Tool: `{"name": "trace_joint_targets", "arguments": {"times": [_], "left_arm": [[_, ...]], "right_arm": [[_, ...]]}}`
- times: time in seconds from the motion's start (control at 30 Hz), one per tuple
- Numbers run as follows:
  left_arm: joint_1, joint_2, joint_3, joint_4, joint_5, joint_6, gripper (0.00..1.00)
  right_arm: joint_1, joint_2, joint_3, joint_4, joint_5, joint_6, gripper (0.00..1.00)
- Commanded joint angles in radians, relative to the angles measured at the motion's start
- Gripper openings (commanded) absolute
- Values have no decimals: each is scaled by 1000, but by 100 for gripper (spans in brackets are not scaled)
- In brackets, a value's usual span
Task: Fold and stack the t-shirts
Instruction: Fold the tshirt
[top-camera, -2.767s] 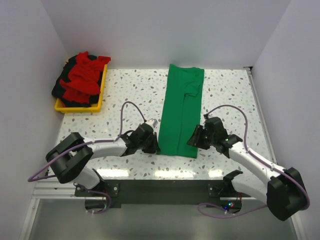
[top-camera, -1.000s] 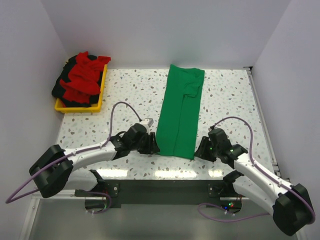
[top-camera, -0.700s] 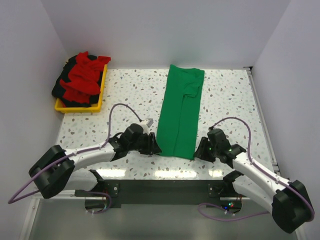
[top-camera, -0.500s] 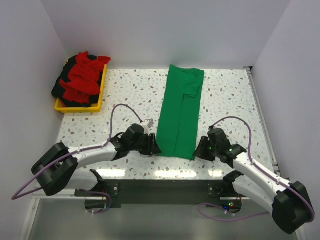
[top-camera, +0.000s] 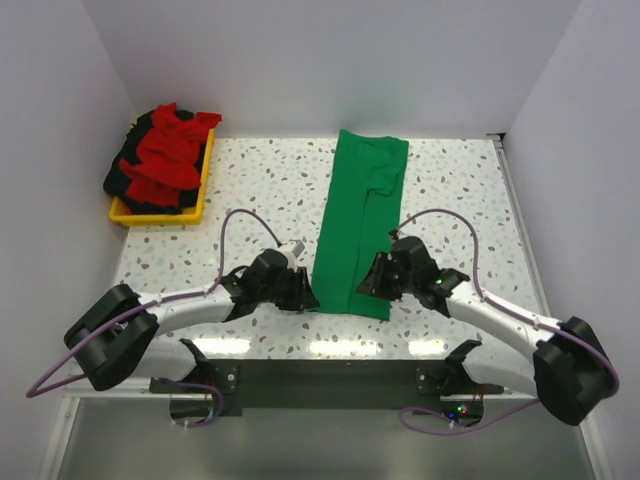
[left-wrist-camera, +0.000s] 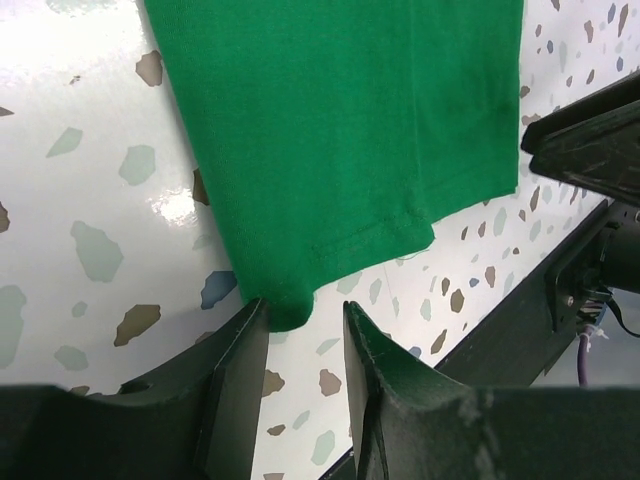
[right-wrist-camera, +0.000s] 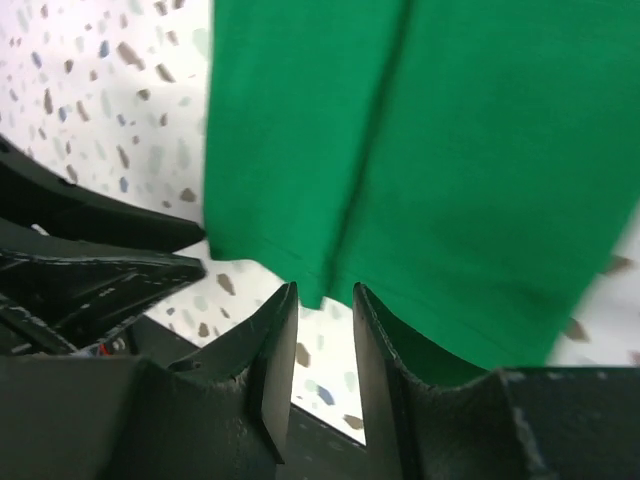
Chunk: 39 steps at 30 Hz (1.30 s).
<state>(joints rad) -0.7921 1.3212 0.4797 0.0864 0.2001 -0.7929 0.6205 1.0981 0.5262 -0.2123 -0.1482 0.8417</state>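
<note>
Left gripper (top-camera: 303, 295): placed at the 7 o'clock corner of the green t-shirt (top-camera: 362, 220). Its jaws are held narrowly apart, and the hem corner is seen between the fingertips (left-wrist-camera: 250, 320) in the left wrist view; speckled table (top-camera: 270, 190) is visible in the remaining gap.

Right gripper (top-camera: 368, 282): set over the shirt's hem toward 5 o'clock. Its jaws are likewise narrowly parted, and the hem edge is seen between them in the right wrist view.

Green t-shirt: laid flat as a long narrow strip, run from 12 to 6 o'clock across the table's middle.

Yellow tray (top-camera: 195, 205): located at the 10 o'clock corner and heaped with red garments (top-camera: 165, 150) over dark ones (top-camera: 118, 178).
</note>
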Motion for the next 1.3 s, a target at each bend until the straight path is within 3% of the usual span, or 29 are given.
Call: {"name": "trace_joint_targets", "arguments": {"times": [0.0, 0.3, 0.63, 1.27], "left_arm": [[7, 6, 3, 4, -21, 0, 40], [7, 0, 10, -17, -30, 7, 39], [24, -53, 4, -71, -50, 27, 40], [57, -157, -35, -80, -7, 34, 43]], "right_arm": [[62, 83, 83, 154, 21, 43, 32], [160, 272, 117, 208, 67, 69, 26], [160, 283, -2, 228, 96, 83, 25], [160, 312, -18, 217, 104, 79, 25]]}}
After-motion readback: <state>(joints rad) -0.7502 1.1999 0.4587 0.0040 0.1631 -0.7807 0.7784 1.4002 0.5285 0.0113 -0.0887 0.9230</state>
